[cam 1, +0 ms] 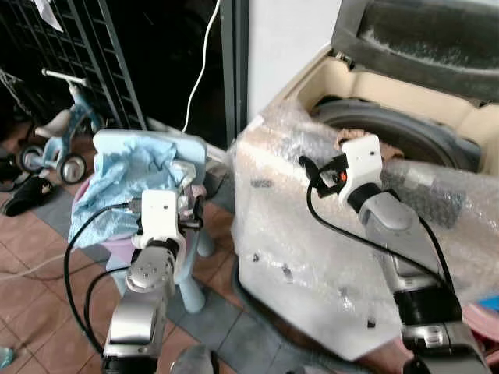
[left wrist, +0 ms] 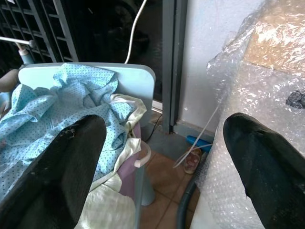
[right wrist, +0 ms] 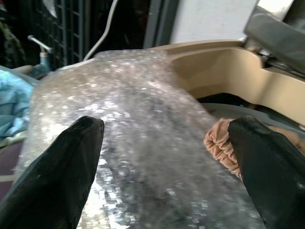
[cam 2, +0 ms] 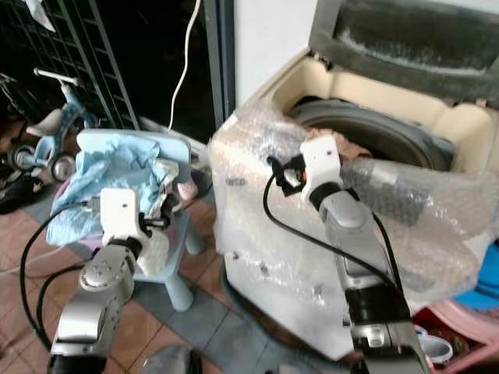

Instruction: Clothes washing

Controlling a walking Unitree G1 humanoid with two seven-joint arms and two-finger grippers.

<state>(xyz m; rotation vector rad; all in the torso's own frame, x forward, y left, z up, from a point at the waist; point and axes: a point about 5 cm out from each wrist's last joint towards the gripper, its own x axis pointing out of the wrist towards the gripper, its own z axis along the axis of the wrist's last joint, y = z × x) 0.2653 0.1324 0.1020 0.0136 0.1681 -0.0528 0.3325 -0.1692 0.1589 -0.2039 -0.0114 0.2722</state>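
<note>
Clothes [cam 1: 125,175] lay heaped on a small chair [cam 1: 195,148] at lower left of the frame, the washing machine [cam 1: 312,234] stood right of it, and a tricycle [cam 1: 58,136] stood at upper left.

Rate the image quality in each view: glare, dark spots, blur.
Eye views: bubble wrap on the washing machine glares white; the grille corner is dark. Left wrist view: blue cloth sharp, near fingers blurred. Right wrist view: wrap soft and shiny.

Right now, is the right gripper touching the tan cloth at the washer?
Apart. The right wrist view shows the open right gripper with the tan cloth lying beyond its fingers.
</note>
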